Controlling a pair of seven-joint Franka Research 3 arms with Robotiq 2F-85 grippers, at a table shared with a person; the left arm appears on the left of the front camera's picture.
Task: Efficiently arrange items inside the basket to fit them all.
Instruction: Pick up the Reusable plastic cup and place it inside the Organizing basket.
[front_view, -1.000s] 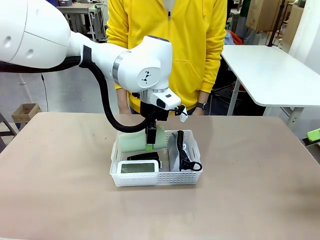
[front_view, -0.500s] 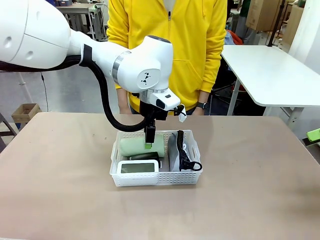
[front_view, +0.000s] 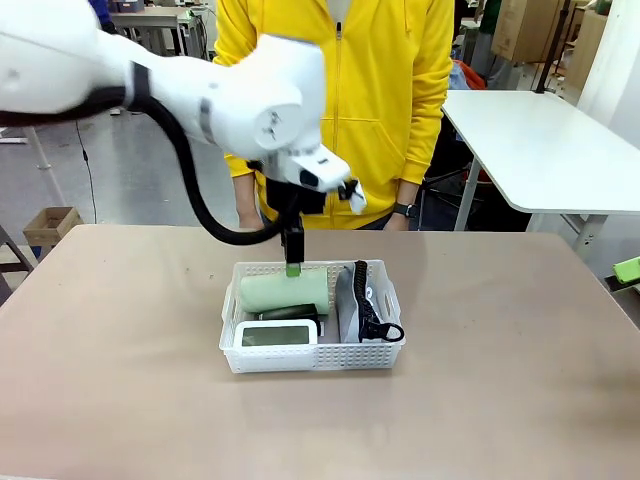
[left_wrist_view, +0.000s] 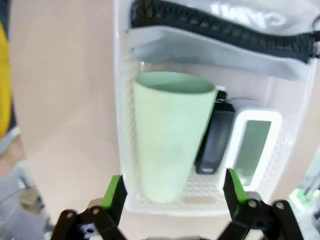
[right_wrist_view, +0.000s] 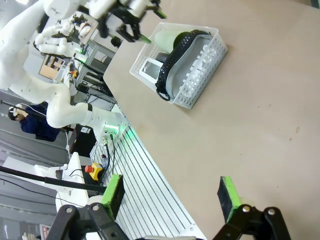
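Above the basket (front_view: 312, 358), the left hand (front_view: 292, 262) has risen, releasing the cup (front_view: 285, 292).

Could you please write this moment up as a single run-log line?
left tool: open, above cup | cup: on its side in basket | pouch, stapler, screen device: in basket | right tool: open, away

White rounded arm links upper left of front view, thick black cable looping, black pincer (front_view: 292, 258) with green pads; person (front_view: 335, 100) centre top, yellow zipped hoodie, wristwatch.
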